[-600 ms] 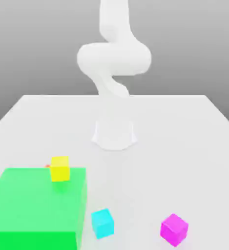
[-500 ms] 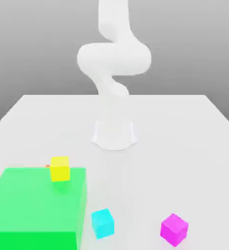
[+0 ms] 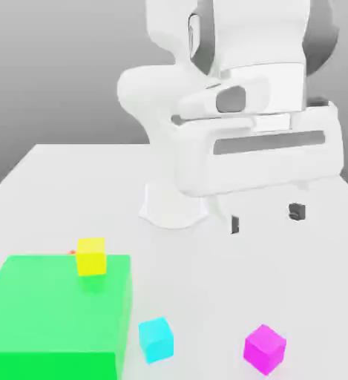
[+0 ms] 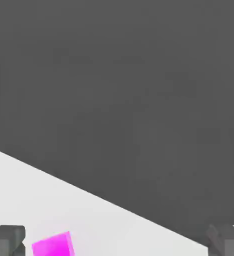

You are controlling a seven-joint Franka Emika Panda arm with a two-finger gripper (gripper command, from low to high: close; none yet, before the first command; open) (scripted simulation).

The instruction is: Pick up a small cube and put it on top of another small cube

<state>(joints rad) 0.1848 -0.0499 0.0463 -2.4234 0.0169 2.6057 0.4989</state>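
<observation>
Since the earlier frame the white arm has swung forward, and its hand (image 3: 266, 217) is now hanging large in the upper right of the exterior view, where before only the arm's column was standing at the back. The two dark fingertips are standing wide apart and gripping nothing.

Going left to right across the exterior view: a big flat bright green block (image 3: 58, 312) is lying at the lower left with a small yellow cube (image 3: 91, 256) on its far edge, a small cyan cube (image 3: 156, 339) is sitting just beside the block on the white surface (image 3: 50, 193), and the small bright magenta matte cube (image 3: 265, 348) is resting at the lower right, apart from everything.

The magenta cube is lying below the hand, untouched; in the hand view it (image 4: 53, 245) is sitting close to one fingertip (image 4: 7, 240), off-centre. To do this reach well, the hand probably needs centring over the cube before descending.
</observation>
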